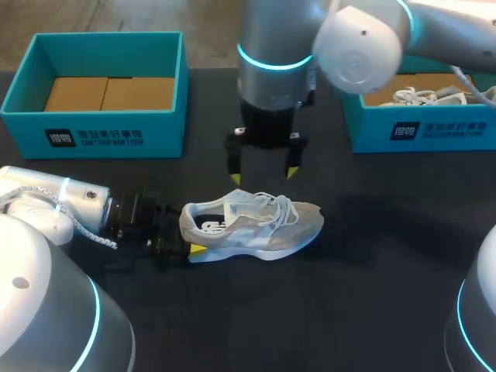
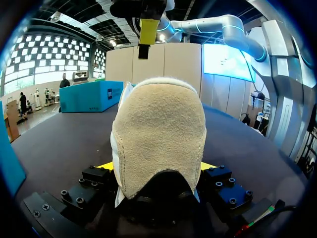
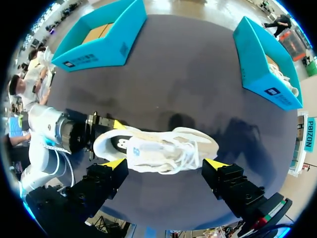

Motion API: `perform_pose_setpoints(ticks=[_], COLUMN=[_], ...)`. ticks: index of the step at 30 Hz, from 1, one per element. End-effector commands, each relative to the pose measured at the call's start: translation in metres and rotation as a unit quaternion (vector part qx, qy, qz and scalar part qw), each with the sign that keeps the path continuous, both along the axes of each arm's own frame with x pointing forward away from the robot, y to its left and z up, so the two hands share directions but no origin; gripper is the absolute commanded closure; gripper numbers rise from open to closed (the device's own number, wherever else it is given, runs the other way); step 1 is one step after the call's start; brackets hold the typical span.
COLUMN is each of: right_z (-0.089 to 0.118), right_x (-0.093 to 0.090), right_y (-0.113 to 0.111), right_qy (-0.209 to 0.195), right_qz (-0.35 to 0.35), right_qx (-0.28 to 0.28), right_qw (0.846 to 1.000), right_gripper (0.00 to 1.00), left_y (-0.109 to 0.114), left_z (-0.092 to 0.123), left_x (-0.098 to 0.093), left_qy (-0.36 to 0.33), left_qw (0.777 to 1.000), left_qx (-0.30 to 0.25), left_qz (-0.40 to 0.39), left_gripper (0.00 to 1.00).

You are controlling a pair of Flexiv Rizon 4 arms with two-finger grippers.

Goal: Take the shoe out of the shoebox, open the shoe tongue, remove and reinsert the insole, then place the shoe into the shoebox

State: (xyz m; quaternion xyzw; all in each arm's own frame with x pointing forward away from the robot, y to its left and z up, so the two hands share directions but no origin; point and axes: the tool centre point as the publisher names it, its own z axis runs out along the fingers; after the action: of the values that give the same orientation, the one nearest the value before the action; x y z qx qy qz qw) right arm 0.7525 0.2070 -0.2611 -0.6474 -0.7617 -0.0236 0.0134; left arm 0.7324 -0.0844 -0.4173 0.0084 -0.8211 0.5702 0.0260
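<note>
Head view: on the dark surface (image 1: 372, 294) two teal boxes stand at the far side. The left-hand shoebox (image 1: 108, 132) holds a brown cardboard insert (image 1: 108, 93), and the right-hand shoebox (image 1: 422, 128) holds white laced footwear (image 1: 434, 97). Both are well apart from the shoe (image 1: 252, 225), which stands on its sole in the open middle. Its long axis runs across the surface, heel toward the left arm (image 1: 70, 201) and toe toward the view's right. The left arm lies low along the surface, its jaws closed on the heel, one yellow tip showing at the near side. The right arm (image 1: 271, 62) hangs over the shoe, jaws spread wide and apart from it, on its far side

Left wrist view: the tan suede heel of the shoe (image 2: 158, 139) fills the space between the jaws, a yellow tip pressed at each side. One yellow fingertip (image 2: 148, 32) of the right arm (image 2: 223, 25) shows above the shoe, and the right-hand shoebox (image 2: 91, 95) stands beyond, off to one side

Right wrist view: the shoe (image 3: 156, 148) lies crosswise under the wide jaws, laces up, neither yellow tip touching it. The left arm (image 3: 54, 126) grips its heel. The left-hand shoebox (image 3: 99, 39) and right-hand shoebox (image 3: 267, 64) stand ahead, one to each side
</note>
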Motion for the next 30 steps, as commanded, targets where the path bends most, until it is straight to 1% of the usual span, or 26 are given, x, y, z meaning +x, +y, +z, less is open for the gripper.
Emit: perform_pose_setpoints(ticks=[1, 4, 8, 30], right_z=[-0.0063, -0.0079, -0.012, -0.012], right_x=[0.0061, 0.0063, 0.001, 0.001], right_y=[0.0262, 0.0312, 0.0345, 0.0345], right_qy=[0.005, 0.016, 0.026, 0.026], right_qz=[0.01, 0.022, 0.025, 0.025], right_qx=[-0.011, -0.015, -0.015, -0.015], right_qw=[1.0, 1.0, 0.999, 0.999], right_gripper=[0.0, 0.0, 0.0, 0.0], left_y=[0.0008, 0.0008, 0.0008, 0.0008], left_z=[-0.0059, -0.0059, -0.0059, -0.0059], left_x=[0.0013, 0.0013, 0.0013, 0.0013], left_qy=[0.0, 0.0, 0.0, 0.0], left_qw=[1.0, 1.0, 1.0, 1.0], left_qx=[0.001, 0.001, 0.001, 0.001], left_qz=[0.0, 0.0, 0.0, 0.0], left_gripper=[1.0, 1.0, 1.0, 1.0])
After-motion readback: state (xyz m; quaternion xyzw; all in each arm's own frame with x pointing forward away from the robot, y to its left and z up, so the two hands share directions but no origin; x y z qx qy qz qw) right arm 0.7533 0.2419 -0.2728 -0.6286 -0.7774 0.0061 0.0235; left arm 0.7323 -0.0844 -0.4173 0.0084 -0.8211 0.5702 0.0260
